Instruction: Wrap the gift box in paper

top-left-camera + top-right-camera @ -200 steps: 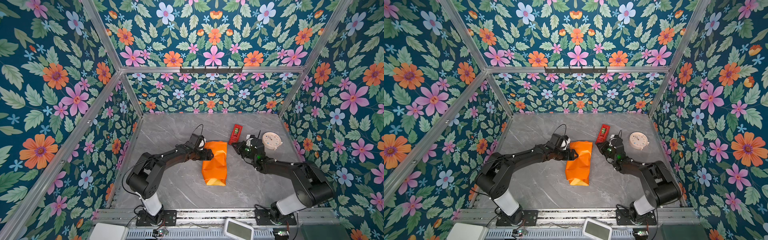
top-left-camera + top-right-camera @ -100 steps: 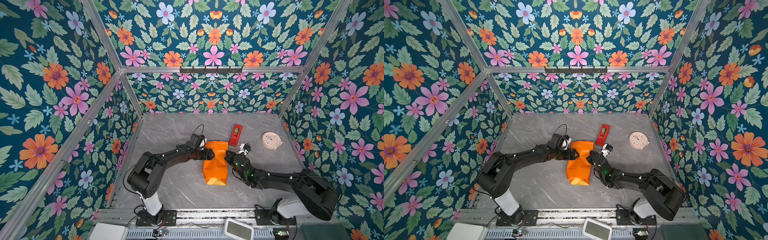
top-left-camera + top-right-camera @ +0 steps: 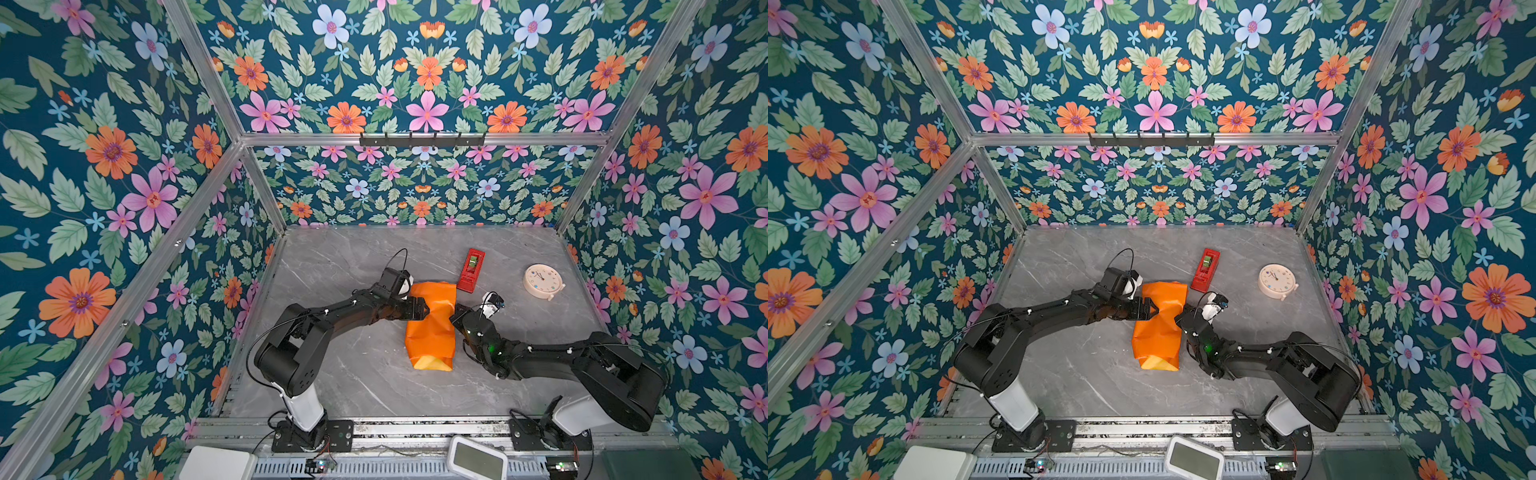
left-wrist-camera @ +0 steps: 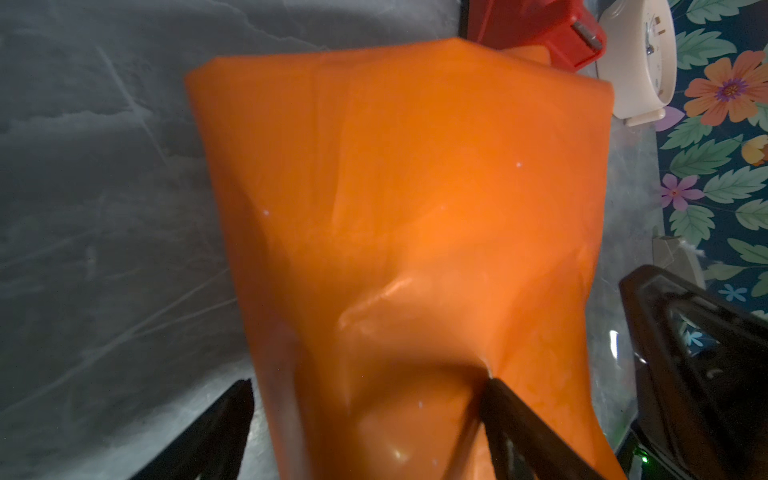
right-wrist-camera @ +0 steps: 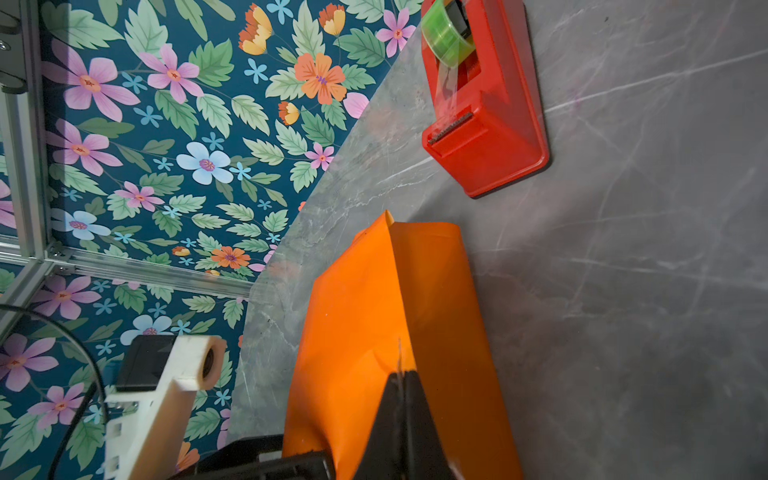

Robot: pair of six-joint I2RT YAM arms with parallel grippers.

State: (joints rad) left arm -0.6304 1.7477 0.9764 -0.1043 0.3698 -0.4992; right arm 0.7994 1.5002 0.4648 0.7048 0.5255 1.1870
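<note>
Paper (image 3: 430, 328), orange side out, folded over the gift box at the middle of the table (image 3: 353, 374); box itself hidden.
Pinned from one side by the left gripper (image 3: 420, 309), jaws spread wide, likely to keep the overlap flat; pressed along the opposite crease by the right gripper (image 5: 401, 378), tips pinched shut, probably to set the seam. Tape dispenser (image 3: 471, 270) just beyond, near enough for sealing.

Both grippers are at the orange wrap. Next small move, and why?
Probably press the shut right gripper down onto the paper beside its raised fold: its tips touch there, and the open left gripper presses on it from the opposite side. Whether it carries tape, I cannot tell.
</note>
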